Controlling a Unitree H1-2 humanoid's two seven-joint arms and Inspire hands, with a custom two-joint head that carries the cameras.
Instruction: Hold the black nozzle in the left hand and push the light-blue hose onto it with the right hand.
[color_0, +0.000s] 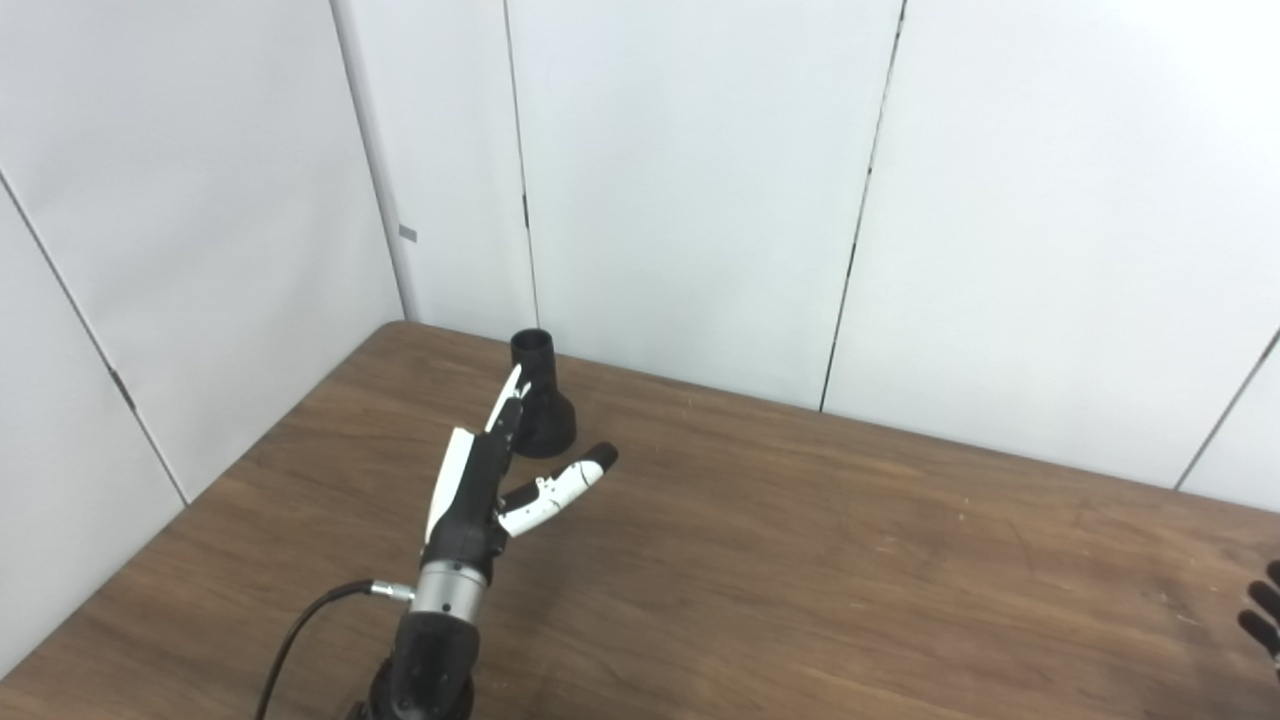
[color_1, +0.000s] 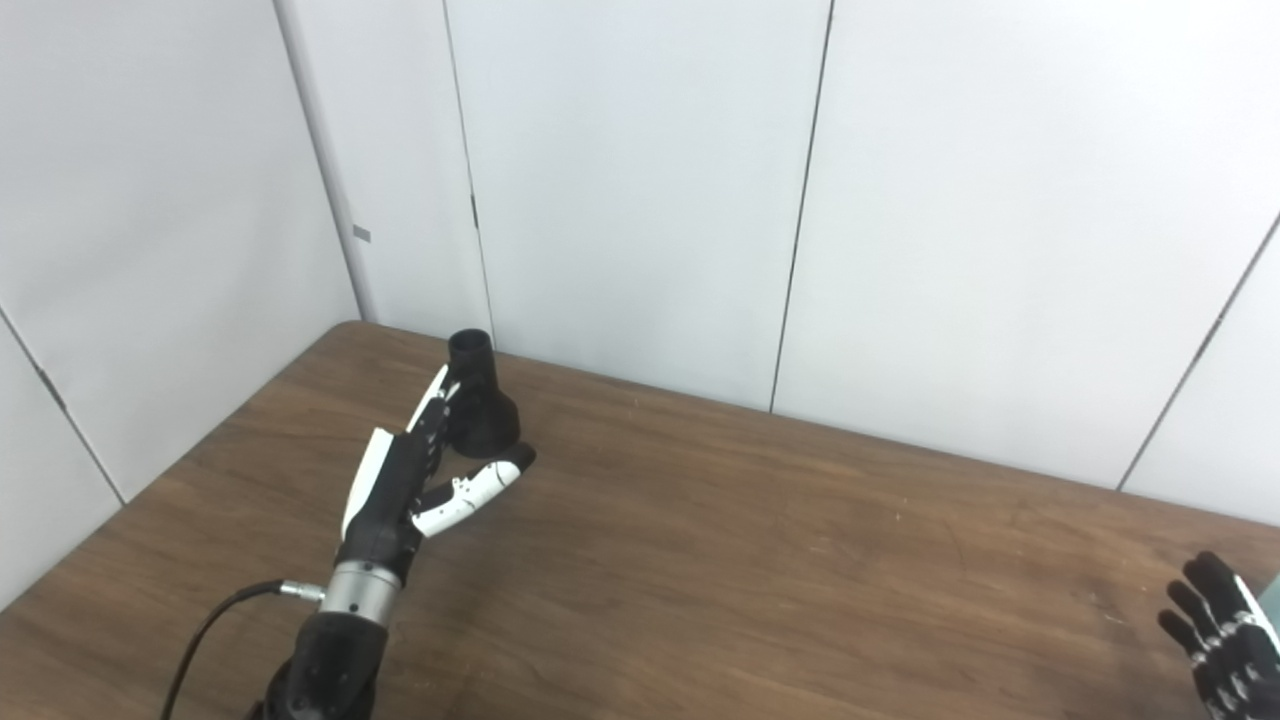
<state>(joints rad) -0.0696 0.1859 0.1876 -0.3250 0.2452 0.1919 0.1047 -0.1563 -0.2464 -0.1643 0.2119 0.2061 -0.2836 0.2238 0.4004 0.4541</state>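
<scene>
The black nozzle (color_0: 540, 395) stands upright on the wooden table (color_0: 800, 560) near its far left corner, narrow end up and flared base down. My left hand (color_0: 490, 470) reaches toward it from the near side, open, with straight fingers beside the nozzle's left flank and the thumb spread out to the right. It holds nothing. My right hand (color_1: 1220, 635) shows only as dark fingers at the lower right edge, spread apart and empty. No light-blue hose is in view, apart from a pale sliver at the right edge of the right eye view.
White wall panels (color_0: 700, 180) close off the table at the back and left, just behind the nozzle. A black cable (color_0: 300, 630) loops from the left wrist toward the bottom edge.
</scene>
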